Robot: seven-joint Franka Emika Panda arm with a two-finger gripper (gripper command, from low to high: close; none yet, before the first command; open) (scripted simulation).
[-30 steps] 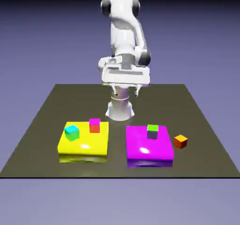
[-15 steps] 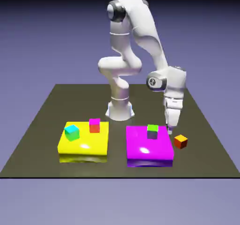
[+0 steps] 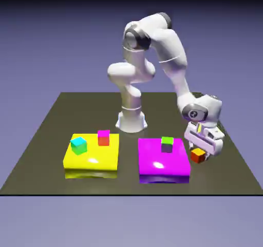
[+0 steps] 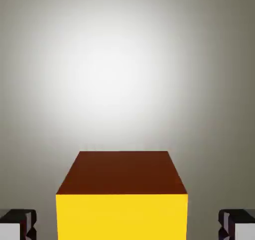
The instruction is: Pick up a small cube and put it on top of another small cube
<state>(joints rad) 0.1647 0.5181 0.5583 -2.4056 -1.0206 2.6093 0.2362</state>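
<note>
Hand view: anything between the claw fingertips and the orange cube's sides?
Nothing. In the hand view the small cube sits centred, with bare grey gaps between it and both fingertips of the claw.

Your hand view shows the small cube (image 4: 122,196) centred between the two fingertips (image 4: 17,224), yellow face nearest, dark red face behind it. A gap remains on each side.

tool (image 3: 201,152) lowered around small cube (image 3: 198,155), jaws wide open
</note>
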